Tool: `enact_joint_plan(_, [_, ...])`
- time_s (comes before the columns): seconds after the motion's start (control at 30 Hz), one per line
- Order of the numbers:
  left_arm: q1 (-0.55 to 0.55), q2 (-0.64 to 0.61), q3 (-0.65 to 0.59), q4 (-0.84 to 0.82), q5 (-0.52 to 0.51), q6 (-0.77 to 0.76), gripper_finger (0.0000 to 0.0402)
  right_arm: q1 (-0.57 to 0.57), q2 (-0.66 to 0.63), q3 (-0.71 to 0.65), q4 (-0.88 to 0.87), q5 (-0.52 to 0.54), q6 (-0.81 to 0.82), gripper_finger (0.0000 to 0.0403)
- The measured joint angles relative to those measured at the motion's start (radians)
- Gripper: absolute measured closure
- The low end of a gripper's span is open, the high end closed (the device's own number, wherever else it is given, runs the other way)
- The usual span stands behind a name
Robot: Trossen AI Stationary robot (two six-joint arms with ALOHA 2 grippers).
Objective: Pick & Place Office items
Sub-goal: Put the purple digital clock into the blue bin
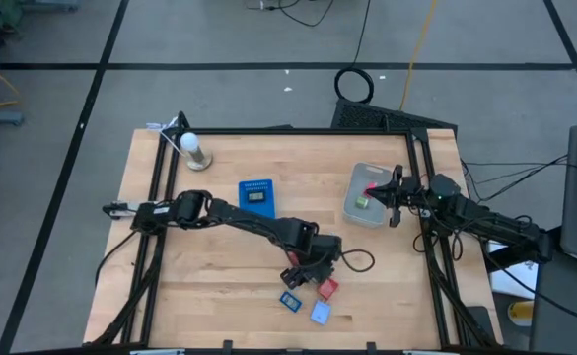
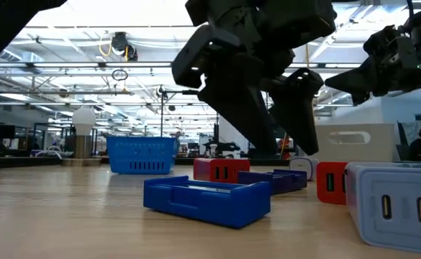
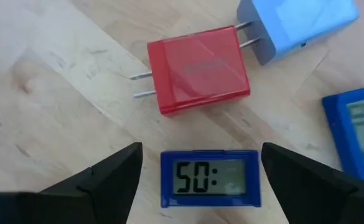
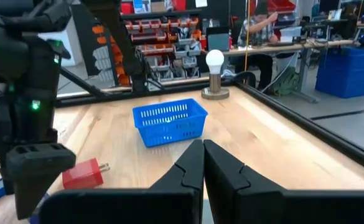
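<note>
Across the wooden table (image 1: 229,271) the left arm reached from its mount toward the near middle, and the left gripper (image 3: 200,180) hung low there with its fingers (image 3: 110,177) spread wide, pinching nothing. Directly between those fingers, flat on the wood, lay a small blue clock (image 3: 210,178) with its display showing digits; neither finger touched it. Just ahead of the gripper lay a red plug adapter (image 3: 197,78) on its side, prongs pointing along the table. A light blue adapter (image 3: 297,25) lay beyond the red one, its own prongs meeting the red one's far end. Off to one side of the gripper sat another blue clock (image 3: 356,134), only partly in view.

Farther off, toward the back of the table from the left gripper, stood a blue basket (image 1: 256,196), and past that a lamp with a white bulb (image 1: 193,150) near the far left corner.

On the other side, well apart from the left gripper, the right gripper (image 4: 203,155) hovered with its fingers pressed together and empty, over a grey bin (image 1: 367,193) near the table's right edge. Inside that bin lay a pink piece (image 1: 373,188) and a green piece (image 1: 362,203), too small to make out further.
</note>
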Motion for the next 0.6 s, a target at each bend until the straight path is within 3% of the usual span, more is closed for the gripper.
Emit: enact_joint_plan(0.6, [0.054, 0.013, -0.022, -0.014, 0.051, 0.028, 0.0064, 0.000, 0.045, 0.000, 0.013, 0.002, -0.019, 0.0403])
